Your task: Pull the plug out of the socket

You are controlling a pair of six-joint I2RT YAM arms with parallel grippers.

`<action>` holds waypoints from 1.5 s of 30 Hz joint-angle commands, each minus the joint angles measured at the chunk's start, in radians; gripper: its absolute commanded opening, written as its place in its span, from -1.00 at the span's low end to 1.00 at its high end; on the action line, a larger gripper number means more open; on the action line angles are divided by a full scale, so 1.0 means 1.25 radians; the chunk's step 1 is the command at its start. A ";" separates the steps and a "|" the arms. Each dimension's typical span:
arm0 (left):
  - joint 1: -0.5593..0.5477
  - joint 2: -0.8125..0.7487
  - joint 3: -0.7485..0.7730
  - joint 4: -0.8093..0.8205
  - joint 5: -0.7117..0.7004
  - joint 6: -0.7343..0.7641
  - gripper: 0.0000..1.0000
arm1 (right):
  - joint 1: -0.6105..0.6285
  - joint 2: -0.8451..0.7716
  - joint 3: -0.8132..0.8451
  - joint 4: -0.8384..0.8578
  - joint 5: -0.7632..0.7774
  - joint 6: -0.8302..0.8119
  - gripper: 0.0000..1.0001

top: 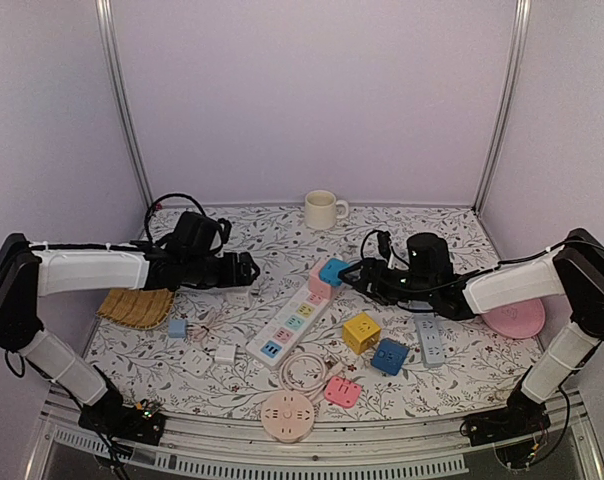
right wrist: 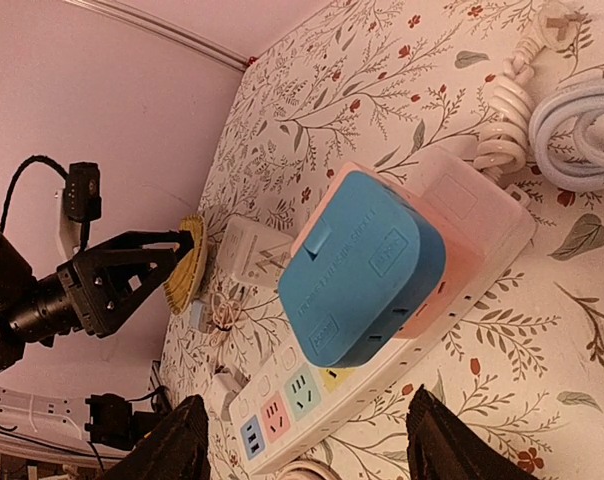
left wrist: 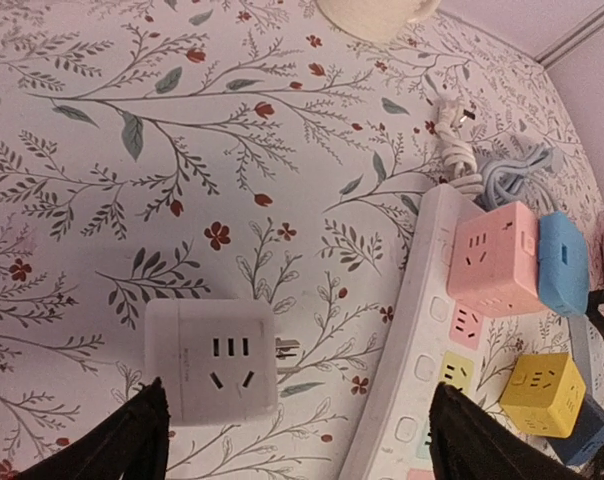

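A table covered in a white cloth printed with leafy sprigs and red flowers [top: 452, 230] carries everything. The white-shelled left arm [top: 92, 270] reaches in toward the long white power strip with pastel sockets [top: 287, 325], and the white-shelled right arm [top: 512, 285] reaches toward the same strip from the other side.

The strip lies slantwise at the middle of the cloth. A round pink plate [top: 515, 320] sits well to the right of it, and a cream ceramic mug [top: 322, 210] stands beyond its far end.

On the strip's far end sits a pink cube adapter [top: 319, 283], and a blue rounded cube plug [top: 332, 270] is seated on top of that adapter. The right gripper [top: 354, 275] hangs just beside the blue plug; its black fingers [right wrist: 182, 450] are spread apart with nothing between them.

A white cube plug with metal prongs [left wrist: 212, 360] lies loose on the cloth just left of the strip, apart from it, prongs pointing toward the strip. The left gripper [top: 247, 268] hovers above it, its fingers [left wrist: 132, 440] released wide and holding nothing.

A yellow cube adapter [top: 361, 332] rests just right of the strip.
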 commanded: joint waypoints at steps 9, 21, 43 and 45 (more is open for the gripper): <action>-0.216 0.102 0.071 -0.033 -0.090 0.004 0.74 | 0.005 0.043 0.003 0.065 -0.023 0.036 0.36; -0.280 0.248 0.152 -0.070 -0.136 0.050 0.80 | -0.014 0.092 0.020 0.101 -0.030 0.060 0.34; -0.321 0.358 0.217 -0.138 -0.213 0.067 0.53 | -0.037 0.192 0.058 0.200 -0.093 0.123 0.33; -0.323 0.358 0.216 -0.138 -0.215 0.064 0.47 | -0.041 0.206 0.059 0.221 -0.102 0.139 0.32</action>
